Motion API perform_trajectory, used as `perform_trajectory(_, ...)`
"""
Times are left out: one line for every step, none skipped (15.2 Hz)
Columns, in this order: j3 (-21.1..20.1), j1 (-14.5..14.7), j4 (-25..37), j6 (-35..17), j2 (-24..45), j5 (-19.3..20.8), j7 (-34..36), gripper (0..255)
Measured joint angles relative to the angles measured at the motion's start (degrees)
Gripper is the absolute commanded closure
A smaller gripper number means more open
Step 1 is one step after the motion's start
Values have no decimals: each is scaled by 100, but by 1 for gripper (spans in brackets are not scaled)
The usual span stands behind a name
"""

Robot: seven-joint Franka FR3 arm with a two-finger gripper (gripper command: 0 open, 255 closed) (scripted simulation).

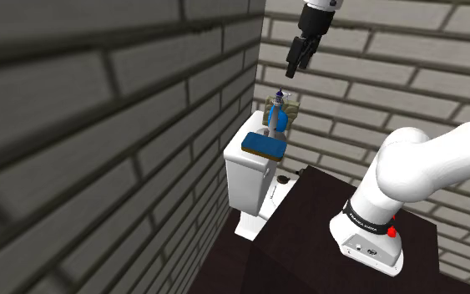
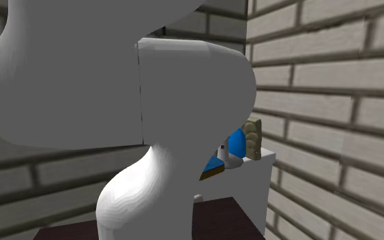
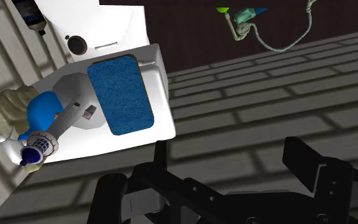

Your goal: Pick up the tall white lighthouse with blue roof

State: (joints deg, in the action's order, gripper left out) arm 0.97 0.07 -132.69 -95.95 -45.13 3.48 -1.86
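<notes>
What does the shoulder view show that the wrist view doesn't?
The shoulder view adds the white arm and the red knob at its base. The wrist view adds a dark bottle-like thing beyond the tank. Both share the lighthouse, the blue pad, the white toilet tank they sit on, and the open gripper.
</notes>
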Motion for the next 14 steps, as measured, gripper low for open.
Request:
perform_trajectory(0, 0, 0, 0, 0, 0, 0, 0)
perform_trajectory(36, -18, -55, -101, 18, 10, -9, 0)
perform_trajectory(115, -53, -191, -279, 14, 36, -44, 0)
perform_trajectory(190, -88, -294, -474, 47, 55, -68, 0)
perform_trajectory(279, -130, -388, -642, 56, 79, -105, 0)
perform_trajectory(370, -171, -460, -829, 107, 102, -143, 0)
perform_trajectory(490, -222, -538, -1028, 161, 137, -209, 0)
perform_trajectory(601, -266, -625, -1239, 218, 161, -264, 0)
perform_trajectory(710, -306, -661, -1426, 300, 178, -318, 0)
perform_trajectory(817, -347, -787, -1672, 358, 196, -366, 0)
perform_trajectory(911, -379, -833, -1852, 421, 200, -405, 0)
perform_trajectory(1008, -405, -894, -2070, 517, 199, -444, 0)
perform_trajectory(1123, -432, -950, -2315, 640, 200, -501, 0)
perform_trajectory(1279, -474, -971, -2512, 745, 207, -609, 0)
